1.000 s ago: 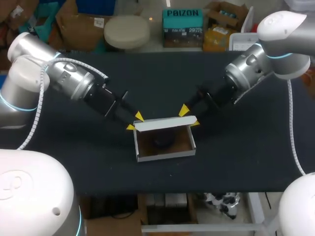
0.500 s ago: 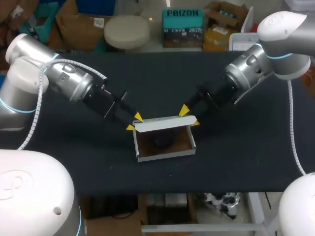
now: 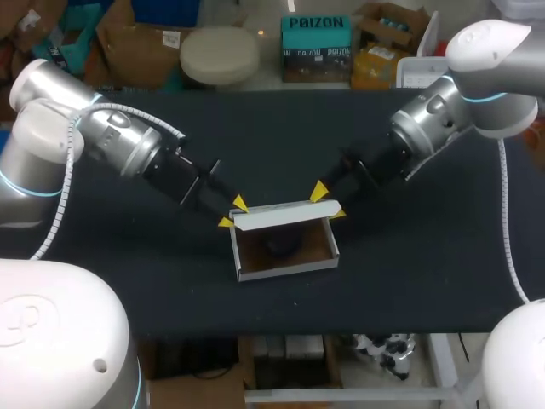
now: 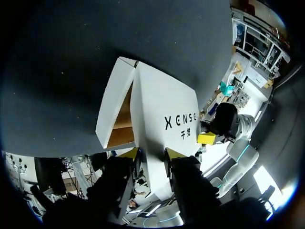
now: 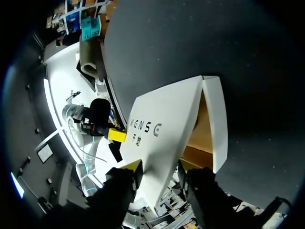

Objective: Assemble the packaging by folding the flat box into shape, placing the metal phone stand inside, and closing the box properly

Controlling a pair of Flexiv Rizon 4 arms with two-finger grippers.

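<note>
Clamping the lid [image 3: 285,213] at both ends, my left gripper [image 3: 232,212] and right gripper [image 3: 328,202] hold it up. The box [image 3: 285,271] is folded, the stand [image 3: 279,245] seemingly inside; closing remains.

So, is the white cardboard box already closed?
Open. The white cardboard box has its lid raised along the far edge; its brown inside shows.

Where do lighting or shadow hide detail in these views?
Head view: box interior sits in shadow, so the dark item inside barely shows. Left wrist view: white lid between the left claw's tips blocks most of the interior. Right wrist view: same at the right claw.
</note>
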